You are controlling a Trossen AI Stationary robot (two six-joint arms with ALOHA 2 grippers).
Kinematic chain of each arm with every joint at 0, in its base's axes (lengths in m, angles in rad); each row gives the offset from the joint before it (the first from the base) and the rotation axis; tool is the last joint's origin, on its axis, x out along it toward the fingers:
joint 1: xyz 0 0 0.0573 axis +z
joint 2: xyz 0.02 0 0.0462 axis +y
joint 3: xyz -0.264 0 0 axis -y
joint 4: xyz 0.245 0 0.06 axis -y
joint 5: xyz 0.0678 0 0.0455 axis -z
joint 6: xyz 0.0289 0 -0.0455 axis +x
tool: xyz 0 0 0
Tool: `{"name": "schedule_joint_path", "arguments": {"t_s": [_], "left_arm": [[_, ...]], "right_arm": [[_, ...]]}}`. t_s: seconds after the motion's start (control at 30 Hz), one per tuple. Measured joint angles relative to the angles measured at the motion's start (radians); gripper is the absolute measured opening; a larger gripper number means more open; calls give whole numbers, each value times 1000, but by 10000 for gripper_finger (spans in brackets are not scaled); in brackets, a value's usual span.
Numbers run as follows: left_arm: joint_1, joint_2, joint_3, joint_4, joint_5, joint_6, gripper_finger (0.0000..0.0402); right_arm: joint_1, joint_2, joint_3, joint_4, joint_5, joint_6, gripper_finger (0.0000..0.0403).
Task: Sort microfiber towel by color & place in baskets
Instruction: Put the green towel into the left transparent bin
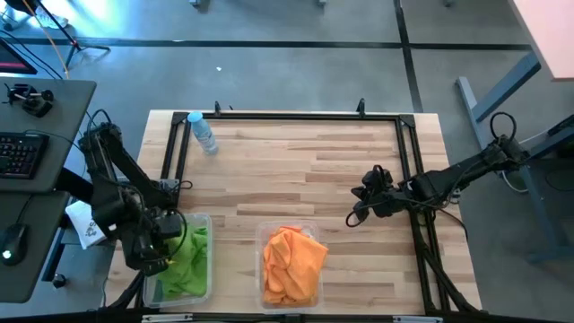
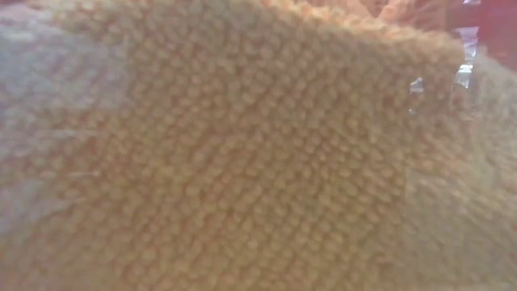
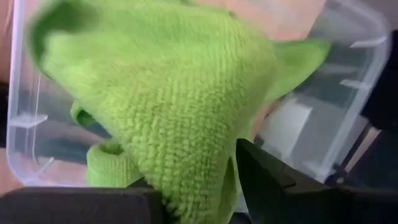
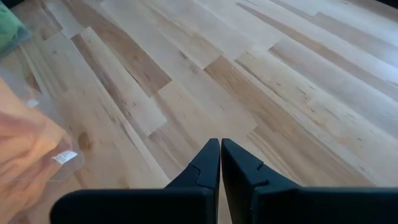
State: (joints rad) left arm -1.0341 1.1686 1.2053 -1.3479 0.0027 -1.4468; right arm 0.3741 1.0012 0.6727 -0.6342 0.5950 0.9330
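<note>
Two clear baskets stand near the table's front edge. The left basket [image 1: 203,217] holds green microfiber towels [image 1: 190,260], and the right basket [image 1: 265,230] holds orange ones [image 1: 292,262]. My left gripper [image 1: 166,242] hangs over the left basket's left side, pointing steeply down and part open around a green towel [image 3: 168,93]. Another green towel [image 3: 106,169] lies on the basket floor under it. My right gripper [image 1: 357,218] hovers shut over bare wood to the right of the orange basket, holding nothing. An orange towel [image 2: 242,162] fills the low view. My left gripper has the green towel between its two fingers [image 3: 267,180], which come from above and point down. The part between them is a bunched fold of cloth. I cannot tell which edge it is. The towel spreads out below the fingers over the basket [image 3: 348,93].
A small water bottle [image 1: 204,133] lies at the far left of the table inside the black frame [image 1: 296,115]. A white paper packet [image 1: 85,226] sits off the table's left edge. Bare wood [image 4: 249,74] stretches between the baskets and the far edge.
</note>
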Motion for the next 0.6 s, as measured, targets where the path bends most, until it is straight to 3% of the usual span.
{"name": "schedule_joint_path", "arguments": {"t_s": [0.4, 0.6], "left_arm": [[39, 151, 29, 95, -77, 13, 103], [39, 236, 27, 50, -67, 61, 104]], "right_arm": [[-34, 0, 0, 6, -4, -56, 11], [-34, 0, 0, 7, -7, -47, 11]]}}
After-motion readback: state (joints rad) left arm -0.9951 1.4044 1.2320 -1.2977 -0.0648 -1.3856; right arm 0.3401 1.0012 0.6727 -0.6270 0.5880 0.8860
